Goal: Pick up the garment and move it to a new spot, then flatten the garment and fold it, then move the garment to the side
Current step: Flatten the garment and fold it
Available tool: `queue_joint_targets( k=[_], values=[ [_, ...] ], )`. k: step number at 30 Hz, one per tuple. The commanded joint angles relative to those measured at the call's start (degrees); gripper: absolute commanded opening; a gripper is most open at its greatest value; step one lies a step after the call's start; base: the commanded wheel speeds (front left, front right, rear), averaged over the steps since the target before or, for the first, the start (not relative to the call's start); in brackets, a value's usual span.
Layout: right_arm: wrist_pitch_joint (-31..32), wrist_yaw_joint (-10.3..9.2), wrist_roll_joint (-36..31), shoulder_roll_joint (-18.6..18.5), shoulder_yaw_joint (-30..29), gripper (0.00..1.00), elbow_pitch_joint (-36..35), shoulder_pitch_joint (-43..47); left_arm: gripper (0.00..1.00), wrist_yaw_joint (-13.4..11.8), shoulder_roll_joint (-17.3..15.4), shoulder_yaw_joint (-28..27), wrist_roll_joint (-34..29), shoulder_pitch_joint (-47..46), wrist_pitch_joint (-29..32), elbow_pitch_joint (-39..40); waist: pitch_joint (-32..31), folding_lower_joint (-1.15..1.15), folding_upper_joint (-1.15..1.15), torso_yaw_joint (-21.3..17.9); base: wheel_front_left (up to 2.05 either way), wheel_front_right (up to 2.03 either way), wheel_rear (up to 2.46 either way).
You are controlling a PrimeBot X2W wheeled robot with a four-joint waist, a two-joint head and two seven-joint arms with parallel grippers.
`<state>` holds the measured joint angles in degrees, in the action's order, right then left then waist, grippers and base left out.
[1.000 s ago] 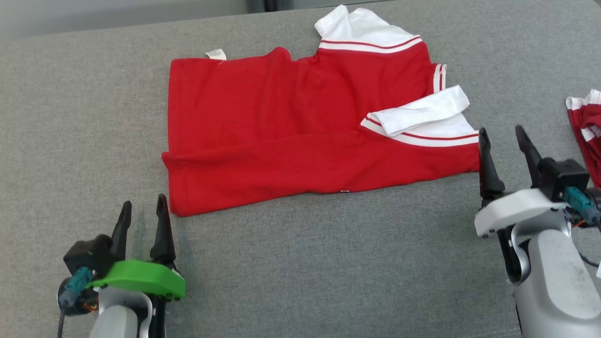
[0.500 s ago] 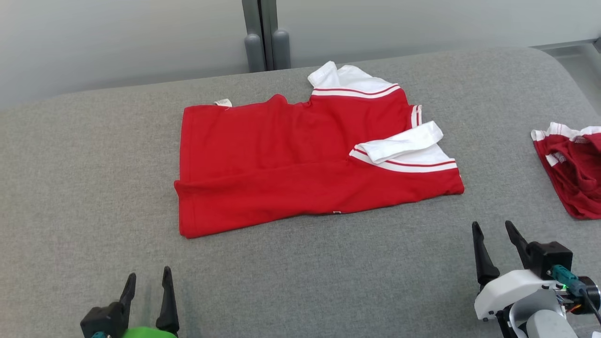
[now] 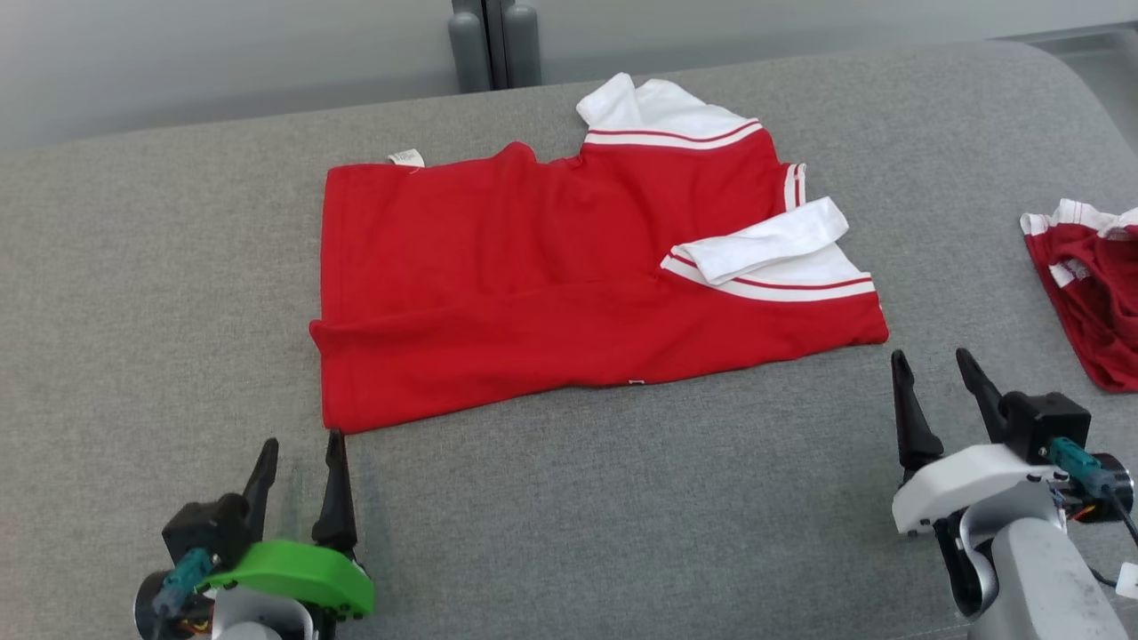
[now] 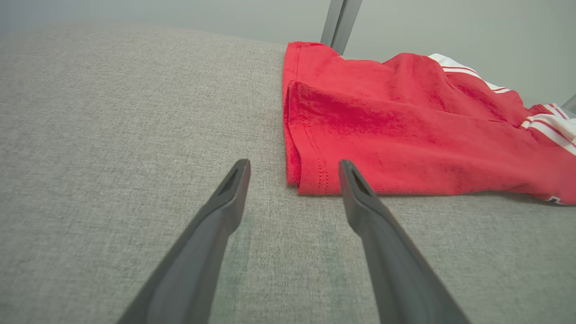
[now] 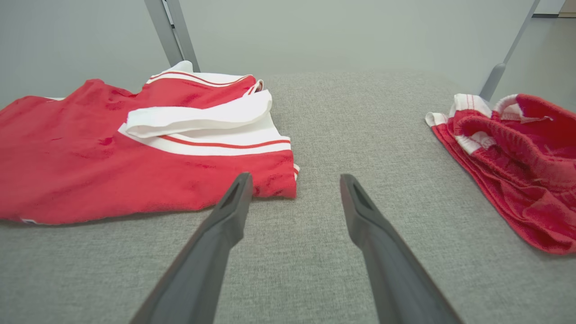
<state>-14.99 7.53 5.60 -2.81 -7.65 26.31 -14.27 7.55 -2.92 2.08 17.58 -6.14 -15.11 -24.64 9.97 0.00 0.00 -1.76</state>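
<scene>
The garment [image 3: 551,276] is a red shirt with white striped sleeves, lying partly folded in the middle of the grey padded surface [image 3: 622,498]. My left gripper [image 3: 302,444] stands open just short of the garment's near left corner [image 4: 310,180], touching nothing. My right gripper [image 3: 933,364] is open too, right beside the near right corner [image 5: 274,180], with nothing between its fingers. In the left wrist view the left gripper [image 4: 292,166] points at the hem; in the right wrist view the right gripper [image 5: 294,180] points just right of the corner.
A second red and white garment [image 3: 1089,293] lies crumpled at the right edge, also visible as a red heap [image 5: 508,153]. A grey post [image 3: 484,40] stands behind the surface's far edge. Bare grey fabric lies in front of the shirt.
Over the last second the camera shifted. Both grippers first drew back from the garment's near corners, then came forward close to them again. Both stayed open.
</scene>
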Motion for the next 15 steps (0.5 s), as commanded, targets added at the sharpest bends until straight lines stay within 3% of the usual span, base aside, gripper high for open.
queue_joint_targets(
  k=[1, 8, 15],
  values=[
    [-0.25, -0.1, 0.59, -0.23, -0.18, 1.0, -0.06, -1.79, 1.0, -0.13, -0.68, -0.27, 0.53, -2.47, 0.0, -0.63, 3.97, 0.0, 0.0, 0.27, 0.0, 0.0, 0.0],
    [-0.25, -0.1, -0.84, -0.24, 0.16, 1.0, 0.5, -9.39, 1.0, -0.13, -2.56, 1.95, 2.28, -8.95, 0.01, -3.0, 10.0, 0.0, 0.0, 0.15, 0.0, 0.0, 0.0],
    [-0.25, -0.1, -3.5, -0.25, -1.32, 1.0, 5.61, -13.3, 1.0, -0.13, -3.41, 5.4, 3.37, -10.31, 0.13, -5.9, 13.06, 0.0, 0.0, 0.37, 0.0, 0.0, 0.0]
  ],
)
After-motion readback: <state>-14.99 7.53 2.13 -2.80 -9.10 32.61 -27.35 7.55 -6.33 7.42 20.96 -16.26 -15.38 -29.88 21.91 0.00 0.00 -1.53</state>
